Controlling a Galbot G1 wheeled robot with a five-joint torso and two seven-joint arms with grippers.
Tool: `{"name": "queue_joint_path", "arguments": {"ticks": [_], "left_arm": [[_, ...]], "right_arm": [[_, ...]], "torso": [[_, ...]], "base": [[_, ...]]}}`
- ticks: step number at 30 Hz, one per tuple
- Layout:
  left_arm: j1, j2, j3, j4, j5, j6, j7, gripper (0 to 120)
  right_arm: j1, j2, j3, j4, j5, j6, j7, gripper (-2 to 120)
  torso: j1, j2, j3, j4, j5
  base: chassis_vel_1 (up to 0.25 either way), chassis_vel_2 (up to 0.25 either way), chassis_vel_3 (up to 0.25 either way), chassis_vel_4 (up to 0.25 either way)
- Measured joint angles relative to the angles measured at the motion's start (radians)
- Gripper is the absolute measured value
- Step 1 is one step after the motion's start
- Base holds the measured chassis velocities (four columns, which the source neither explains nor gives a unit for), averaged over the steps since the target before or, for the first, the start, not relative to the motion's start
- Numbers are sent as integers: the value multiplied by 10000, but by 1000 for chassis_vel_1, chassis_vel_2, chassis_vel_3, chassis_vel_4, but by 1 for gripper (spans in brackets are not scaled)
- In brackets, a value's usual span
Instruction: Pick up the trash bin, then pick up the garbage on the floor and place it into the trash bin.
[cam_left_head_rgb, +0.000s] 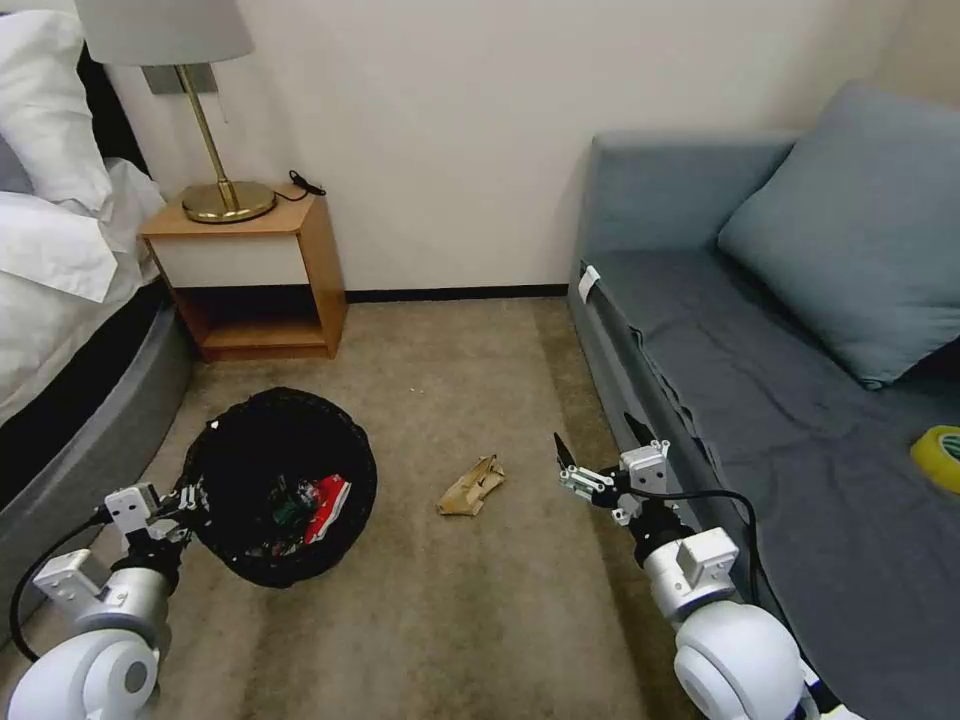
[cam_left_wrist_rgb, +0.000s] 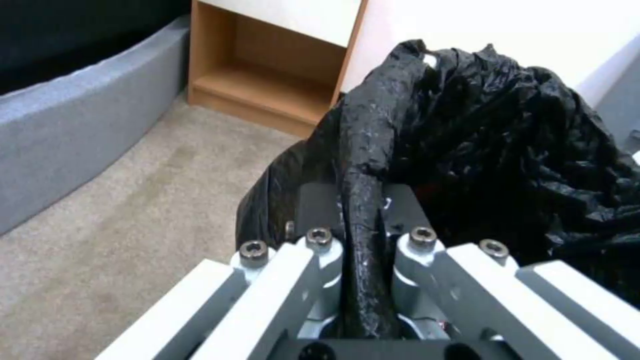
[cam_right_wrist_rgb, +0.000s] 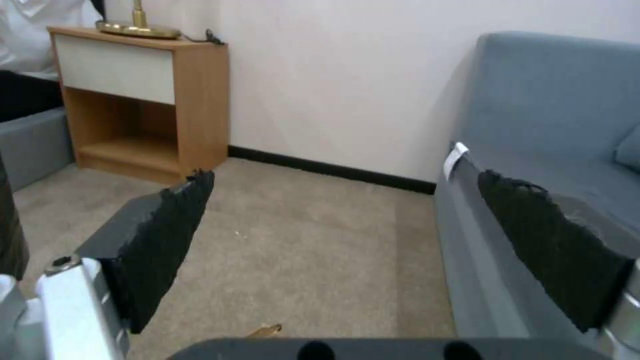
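black-lined trash bin (cam_left_head_rgb: 280, 480), red-white wrapper (cam_left_head_rgb: 327, 507) inside, brown crumpled paper (cam_left_head_rgb: 471, 486), beige carpet (cam_left_head_rgb: 450, 380), grey-blue sofa (cam_left_head_rgb: 800, 330).

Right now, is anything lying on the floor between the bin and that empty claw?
Yes: in the head view, crumpled brown paper lies on the carpet between the trash bin and the open right gripper.

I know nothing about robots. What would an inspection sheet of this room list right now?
Surface: beige carpet.
Job's things: round trash bin with crinkly black bag, wrappers inside; crumpled brown paper on the carpet beside it.
Clutter: yellow tape roll on the grey sofa.
Grippers: left gripper shut on the bin's bagged rim; right gripper open, empty, above the carpet beside the sofa.
Cables: black cable on the right arm.
Surroundings: wooden nightstand, brass lamp, bed.
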Motion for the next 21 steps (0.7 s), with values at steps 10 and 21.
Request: {"name": "queue_joint_path", "arguments": {"ticks": [10,21], "left_arm": [[90,63,-68,-10,-45,-6,7,4],[19,129,-108,47,-115,-12,14,4]], "right_arm": [[-71,146,-21,4,-63,-11,-106,100],[-39,186,-21,-46,4,-59,-193,100]], "torso": [[0,0,0,0,0],[0,0,0,1,1]], "base": [[0,0,0,0],[0,0,0,0]]}}
